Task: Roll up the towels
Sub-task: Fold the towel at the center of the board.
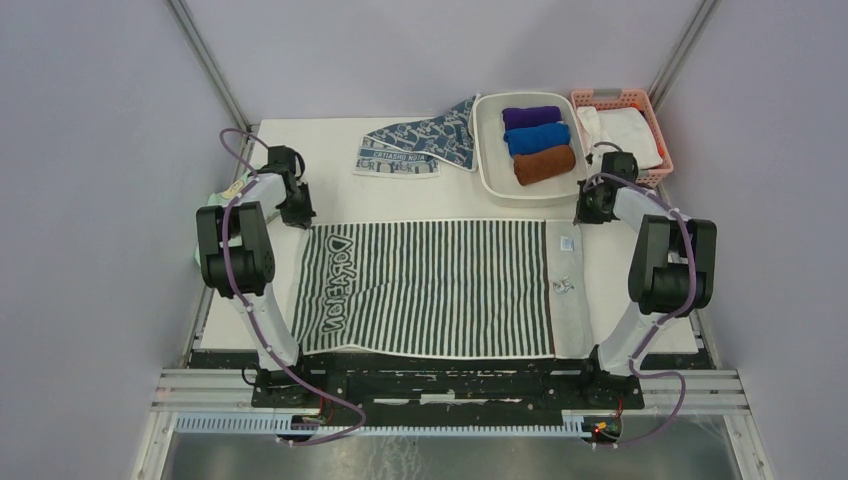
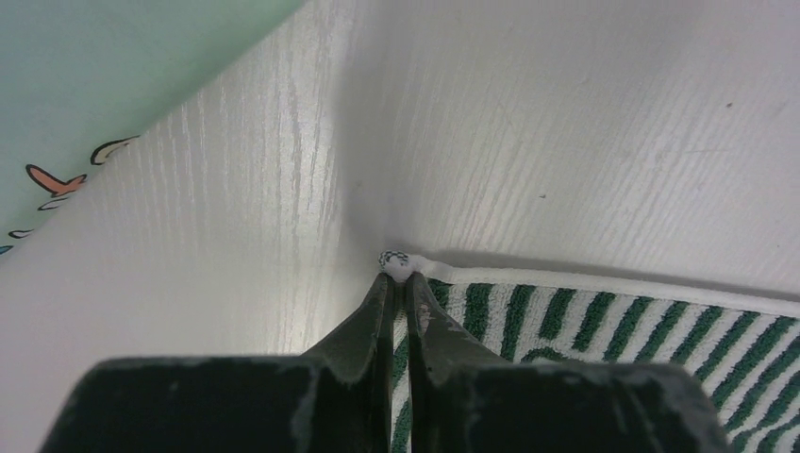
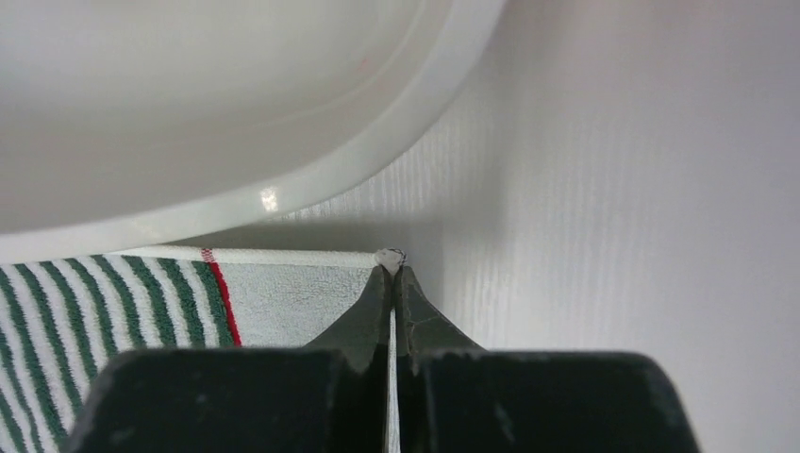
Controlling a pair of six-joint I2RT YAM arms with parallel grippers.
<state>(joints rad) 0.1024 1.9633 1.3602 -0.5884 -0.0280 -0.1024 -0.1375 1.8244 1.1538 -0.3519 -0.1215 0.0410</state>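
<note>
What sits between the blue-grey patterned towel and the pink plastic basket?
A white oblong tub holding three coloured cloth rolls, shown in the top view.

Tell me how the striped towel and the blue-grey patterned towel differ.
The striped towel lies spread flat across the near table; the blue-grey towel lies farther back, beside the white tub.
The striped towel has dark green and white stripes; the blue-grey towel a busy print with a white lettered band.
The left gripper and right gripper pinch the striped towel's far corners; the blue-grey towel is untouched.
Both are unrolled.
</note>
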